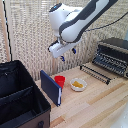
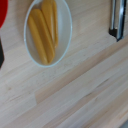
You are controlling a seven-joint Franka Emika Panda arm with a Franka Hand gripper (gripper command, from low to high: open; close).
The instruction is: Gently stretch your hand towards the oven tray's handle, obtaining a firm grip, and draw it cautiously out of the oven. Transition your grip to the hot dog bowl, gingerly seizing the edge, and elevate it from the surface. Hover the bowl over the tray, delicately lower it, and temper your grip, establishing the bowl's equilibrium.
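Note:
The oven (image 1: 114, 54) stands at the exterior view's right. The oven tray (image 1: 98, 71) sticks out of its front over the wooden table, with the handle (image 1: 93, 75) along its front edge. The hot dog bowl (image 1: 78, 84) rests on the table beside the tray, with yellow-orange food in it. My gripper (image 1: 68, 54) hangs well above the bowl, open and holding nothing. In the wrist view the bowl (image 2: 47, 32) lies below me and a dark bar of the tray (image 2: 117, 20) shows at the edge. No fingers show in that view.
A small red cup (image 1: 60, 80) stands close to the bowl, next to a dark blue flat board (image 1: 50, 88) that leans upright. A large black open case (image 1: 20, 100) fills the exterior view's left. A ribbed wall runs behind the table (image 1: 95, 107).

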